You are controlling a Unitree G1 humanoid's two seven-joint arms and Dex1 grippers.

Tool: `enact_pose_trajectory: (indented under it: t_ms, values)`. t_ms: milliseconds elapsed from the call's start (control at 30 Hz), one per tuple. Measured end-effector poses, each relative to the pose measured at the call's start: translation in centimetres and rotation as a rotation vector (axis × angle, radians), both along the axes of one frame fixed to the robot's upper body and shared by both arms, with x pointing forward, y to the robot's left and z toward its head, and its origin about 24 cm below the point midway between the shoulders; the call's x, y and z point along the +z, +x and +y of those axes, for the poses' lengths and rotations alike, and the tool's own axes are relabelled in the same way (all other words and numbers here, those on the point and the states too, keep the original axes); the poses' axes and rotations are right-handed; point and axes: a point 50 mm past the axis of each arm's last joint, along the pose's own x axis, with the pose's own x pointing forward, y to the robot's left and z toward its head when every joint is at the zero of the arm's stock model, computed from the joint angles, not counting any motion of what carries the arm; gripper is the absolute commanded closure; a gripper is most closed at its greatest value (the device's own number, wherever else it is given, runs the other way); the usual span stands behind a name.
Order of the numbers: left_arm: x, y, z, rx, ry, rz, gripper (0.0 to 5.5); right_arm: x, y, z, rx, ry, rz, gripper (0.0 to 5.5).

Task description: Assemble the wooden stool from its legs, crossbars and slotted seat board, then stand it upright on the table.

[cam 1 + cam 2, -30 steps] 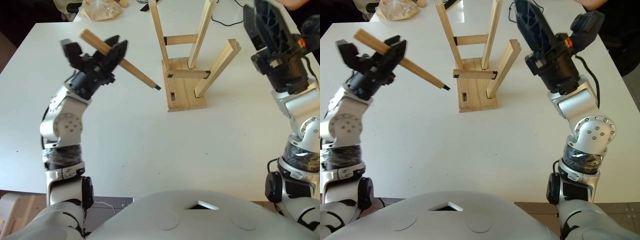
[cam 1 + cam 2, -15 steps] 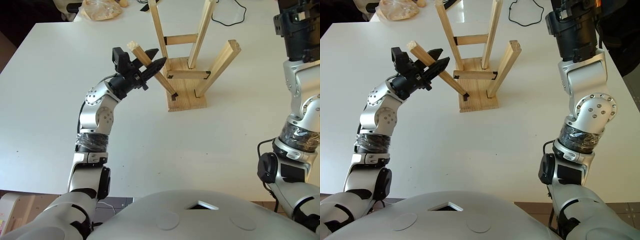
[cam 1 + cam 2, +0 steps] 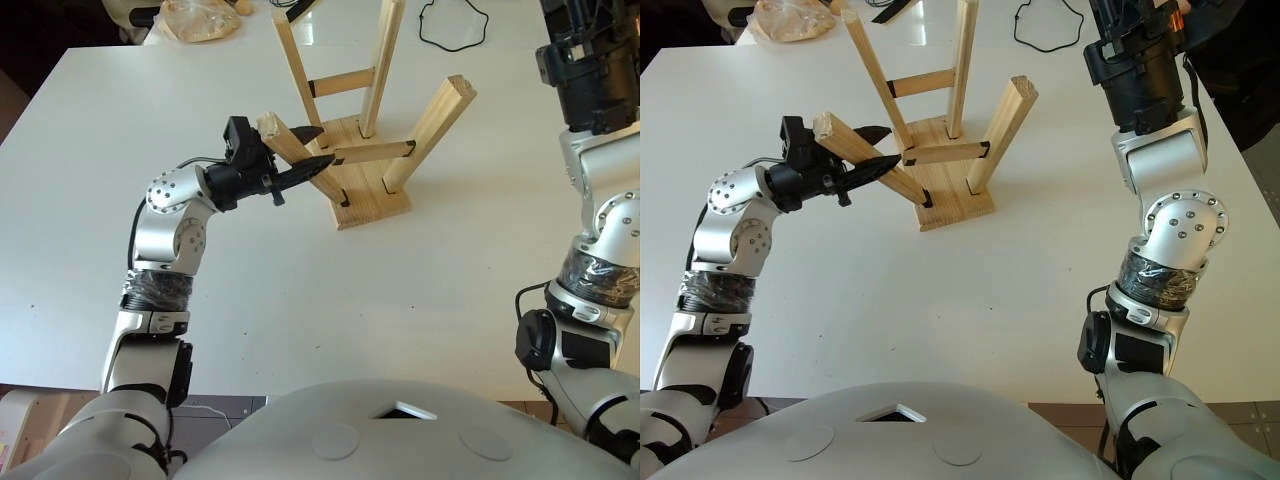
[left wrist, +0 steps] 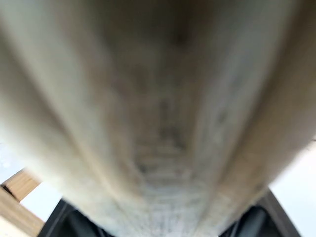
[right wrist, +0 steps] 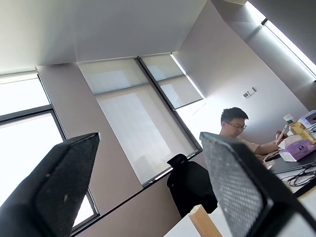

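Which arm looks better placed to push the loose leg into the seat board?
Left. The left gripper is shut on the leg, whose lower end meets the seat board at its near corner. The right gripper is raised high, open and empty, away from the stool.

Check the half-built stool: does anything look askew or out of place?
Yes. The right leg leans well outward from the seat board instead of standing straight. The fourth leg, in the left gripper, is slanted with its lower end at the board's corner.
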Motion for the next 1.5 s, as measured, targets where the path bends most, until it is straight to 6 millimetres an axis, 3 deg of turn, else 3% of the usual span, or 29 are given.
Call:
enact_pose_trajectory:
  t_ms: [400,567,667,800,967,1167,1367,1500]
  values:
    - [-0.1,-0.7,0.4,-0.041,0.048,0.045,3.46,-0.9,-0.7,1.5,0.01,-0.105,-0.011,1.8]
    - [0.0,-1.0,0.2,-0.027,0.052,0.046,3.46,0.5,-1.9,2.4,0.029,-0.143,-0.089,1.8]
    - [-0.1,-1.5,0.1,-0.006,0.051,0.042,3.46,1.7,-2.9,4.3,0.038,-0.241,-0.153,2.14]
    - [-0.2,-2.1,-0.1,0.017,0.05,0.036,3.46,1.5,-4.4,6.9,0.046,-0.415,-0.192,2.75]
    - [-0.3,-2.8,-0.3,0.066,0.042,0.031,3.46,-1.8,-5.3,9.1,-0.052,-0.804,-0.208,3.5]
    - [-0.4,-3.2,-0.8,0.089,0.054,0.021,3.46,-6.1,-4.7,9.7,-0.141,-0.981,-0.149,4.53]
    - [-0.4,-3.1,-1.5,0.079,0.089,0.003,3.46,-8.5,-4.1,10.4,-0.178,-1.109,-0.158,5.5]
    - [-0.3,-3.1,-1.8,0.076,0.103,-0.003,3.46,-10.7,-4.8,10.8,-0.075,-1.185,-0.119,5.5]
